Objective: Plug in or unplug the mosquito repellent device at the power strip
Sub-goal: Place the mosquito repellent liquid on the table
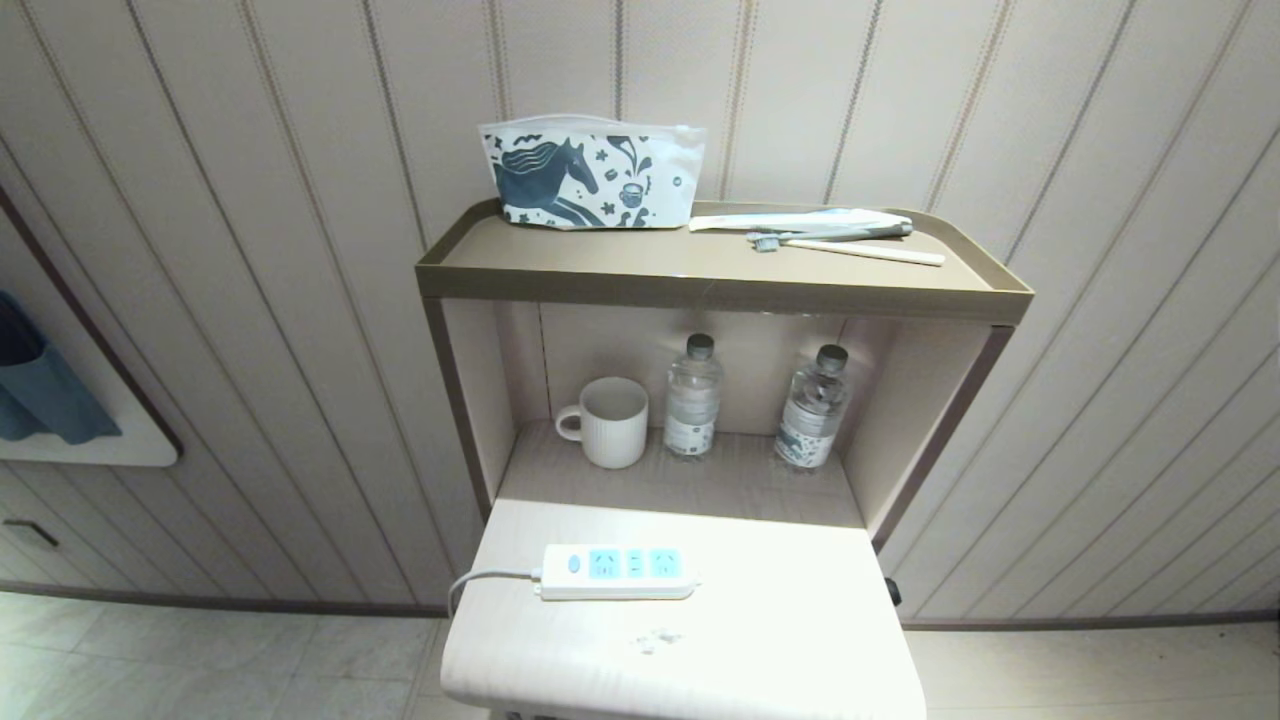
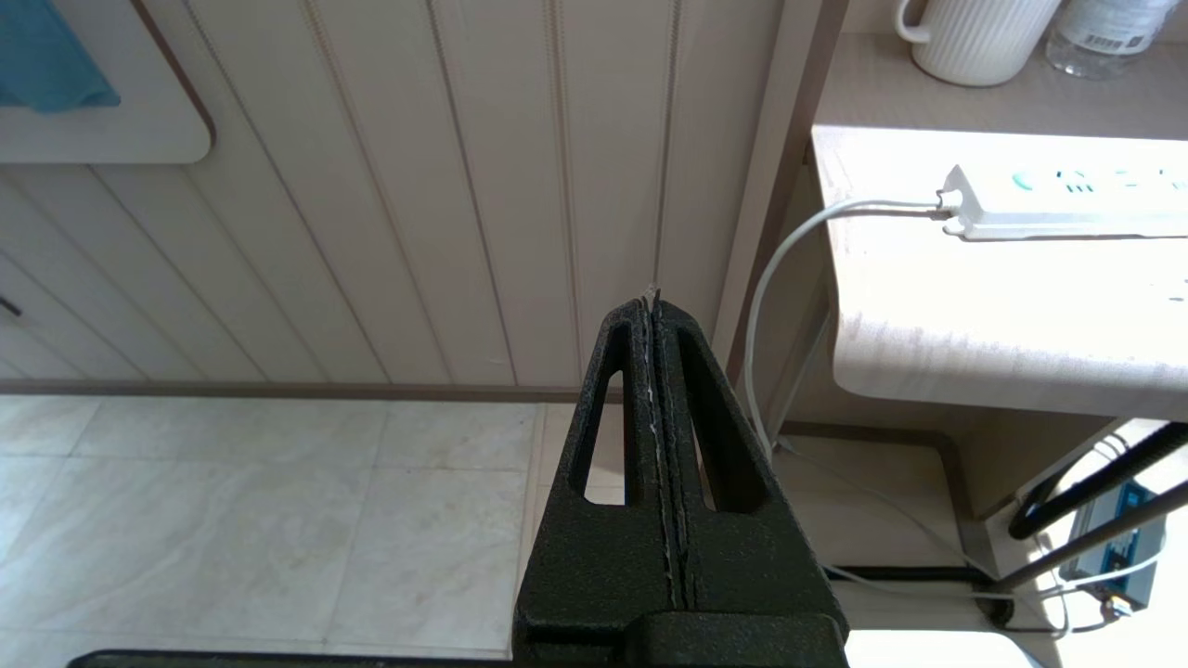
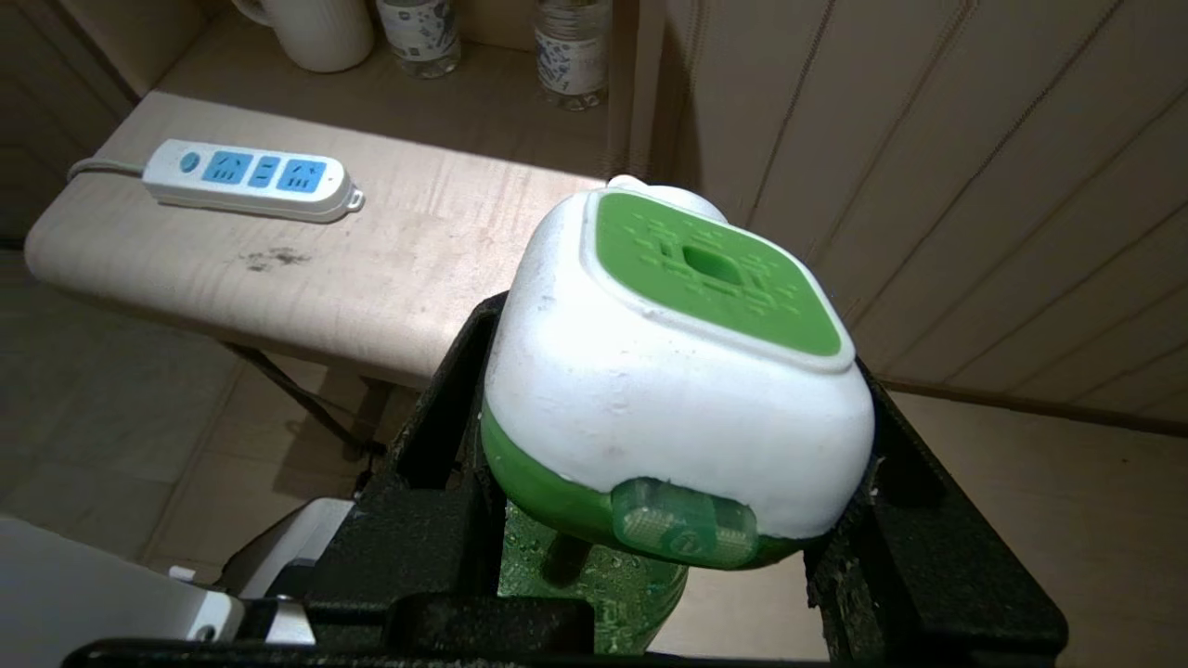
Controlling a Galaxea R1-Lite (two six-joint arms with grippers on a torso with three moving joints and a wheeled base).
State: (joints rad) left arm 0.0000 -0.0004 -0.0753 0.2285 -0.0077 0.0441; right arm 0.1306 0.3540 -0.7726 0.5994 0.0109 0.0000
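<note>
The right pincer (image 3: 677, 445) clamps the mosquito repellent device (image 3: 677, 371) low right in its wrist view, off the surface (image 1: 780, 620), apparently bound for the power strip (image 1: 617, 572) lying centre-low with sockets free; the left pincer (image 2: 654, 306) hangs shut, empty

You have the power strip (image 1: 617, 572) lying on the surface (image 1: 780, 620) toward nine o'clock. At twelve o'clock, behind it on the shelf, the mug (image 1: 610, 421) stands left of two bottles (image 1: 692, 398).
</note>
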